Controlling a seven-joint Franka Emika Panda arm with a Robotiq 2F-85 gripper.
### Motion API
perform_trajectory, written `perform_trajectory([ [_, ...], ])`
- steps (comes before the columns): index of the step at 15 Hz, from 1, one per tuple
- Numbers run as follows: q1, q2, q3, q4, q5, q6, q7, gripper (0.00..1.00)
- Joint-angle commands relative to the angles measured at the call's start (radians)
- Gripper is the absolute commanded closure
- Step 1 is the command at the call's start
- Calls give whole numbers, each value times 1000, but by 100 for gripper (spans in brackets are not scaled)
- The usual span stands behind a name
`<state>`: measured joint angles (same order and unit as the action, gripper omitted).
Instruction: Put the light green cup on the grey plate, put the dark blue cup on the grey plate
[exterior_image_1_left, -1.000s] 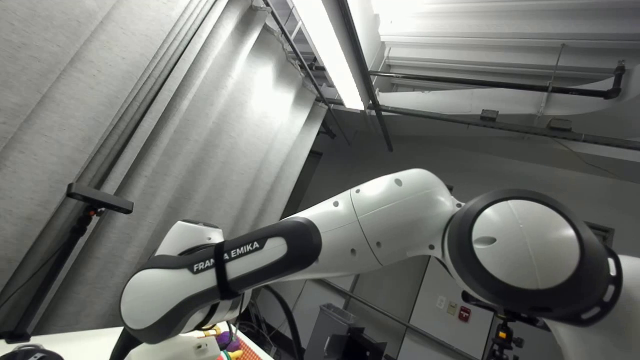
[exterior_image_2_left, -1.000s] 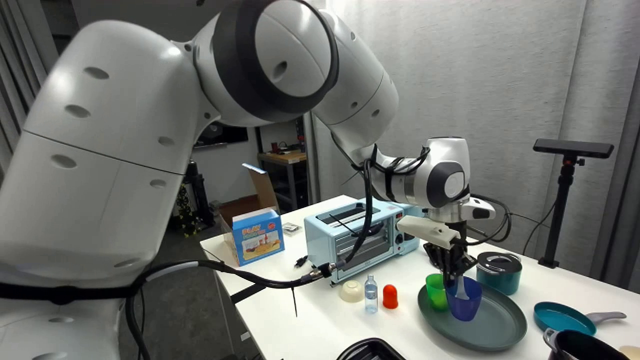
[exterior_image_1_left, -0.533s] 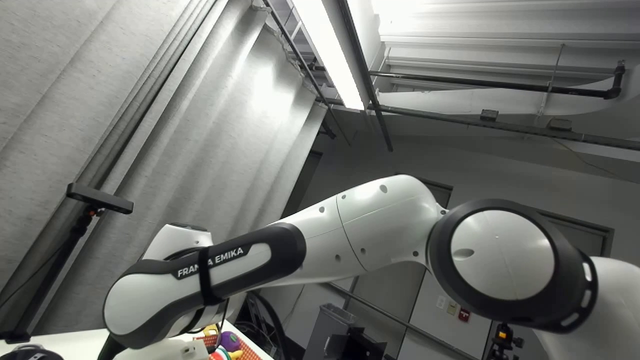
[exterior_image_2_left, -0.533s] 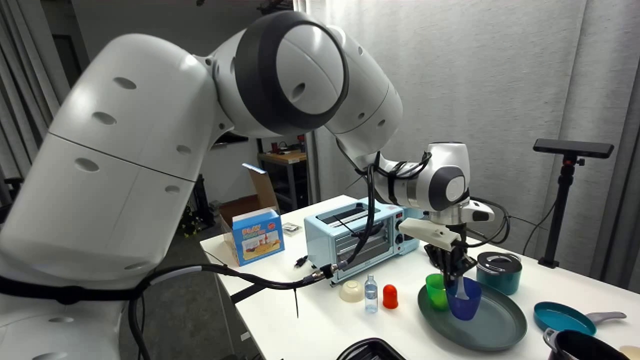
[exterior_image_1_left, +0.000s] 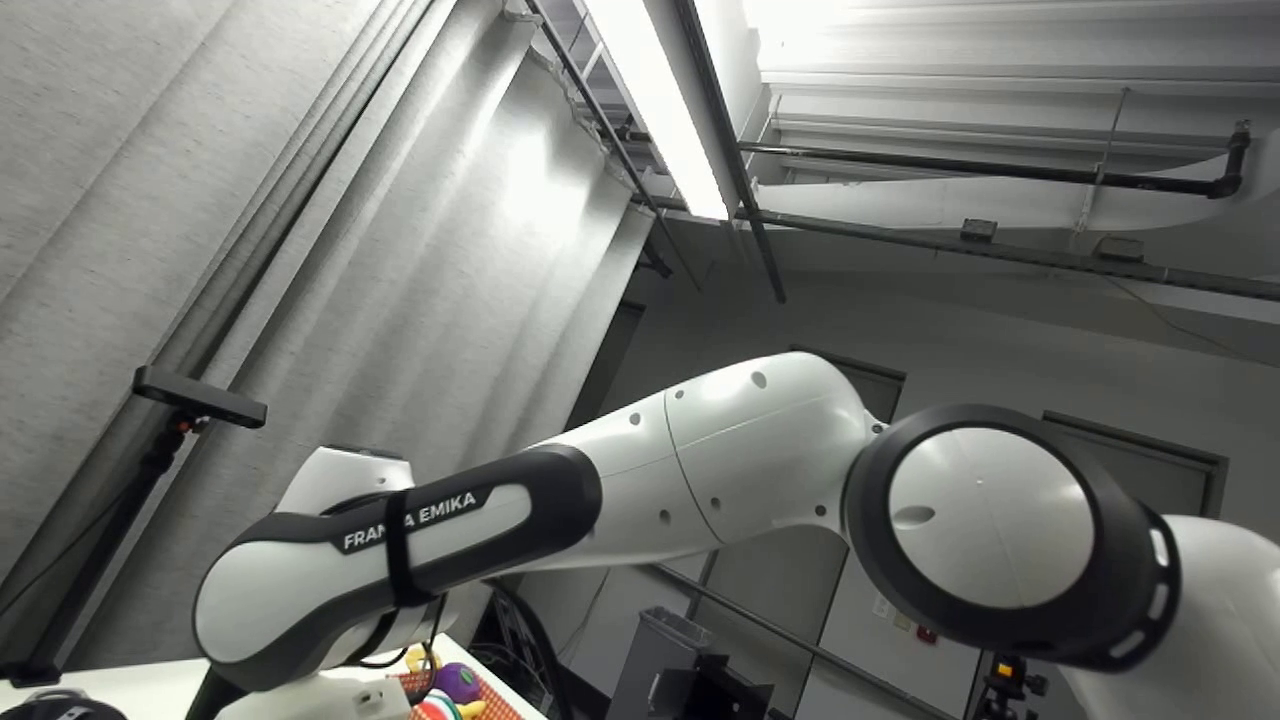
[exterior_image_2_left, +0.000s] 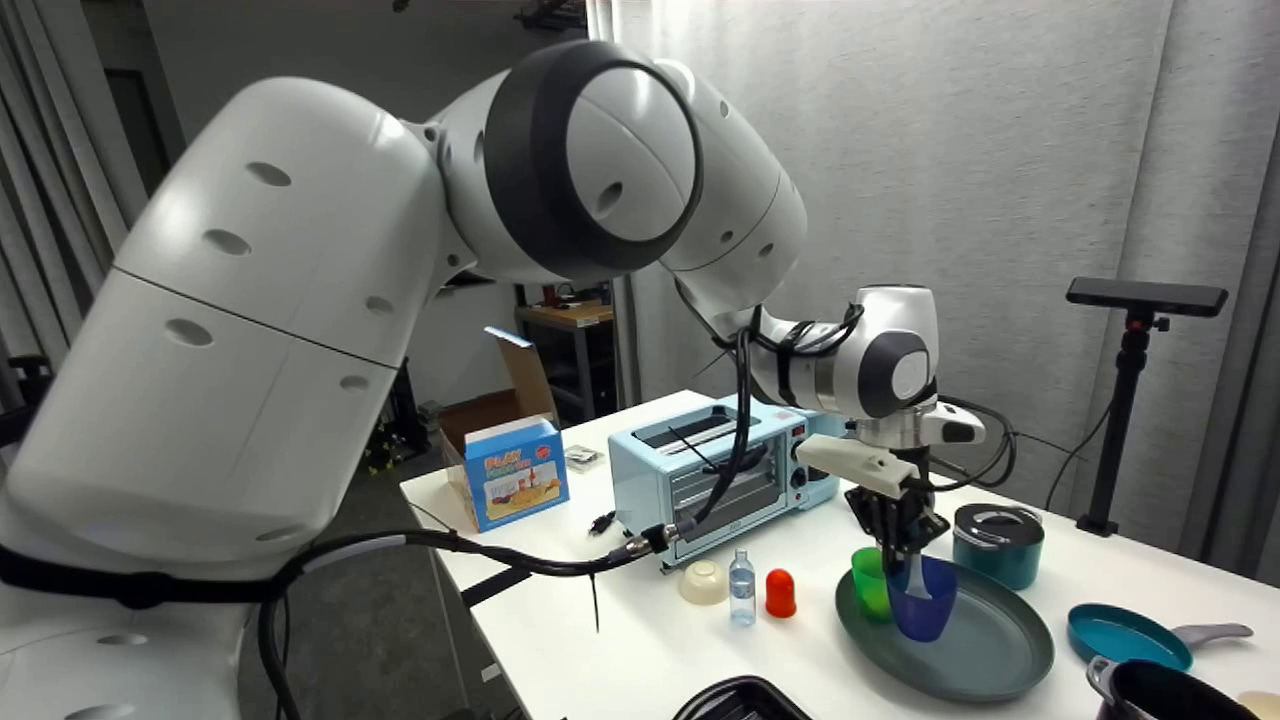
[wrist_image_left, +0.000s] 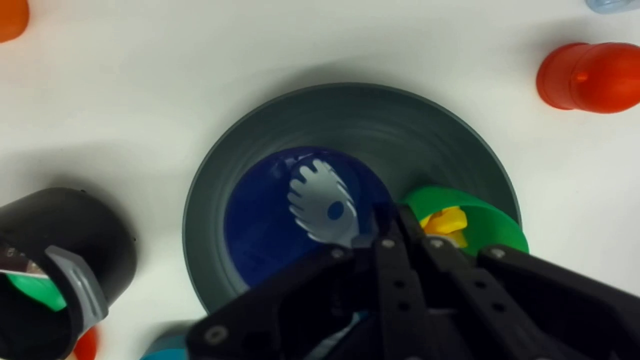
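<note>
One grey plate lies below the gripper. Jaws pinched on the rim of the dark blue cup, the white slotted spatula in it, over the plate; base contact unclear, so early release could drop or tip it. Light green cup on plate, close beside gripper: jaws spreading may knock it, spilling yellow pieces.

The wrist view's white worktop carries a round dark grey plate. Toward its nine o'clock is a tapered dark blue plastic cup; toward three, a tapered green plastic cup with yellow pieces. The gripper is black. In an exterior view, a flat red mat at seven o'clock is pale-flecked.
</note>
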<state>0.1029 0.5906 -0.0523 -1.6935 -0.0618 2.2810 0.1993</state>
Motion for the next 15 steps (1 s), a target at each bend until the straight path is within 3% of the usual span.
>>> perform_trajectory([
  [1, -7, 19, 11, 53, 9, -65, 9, 99],
  [15, -8, 23, 13, 68, 19, -86, 16, 99],
])
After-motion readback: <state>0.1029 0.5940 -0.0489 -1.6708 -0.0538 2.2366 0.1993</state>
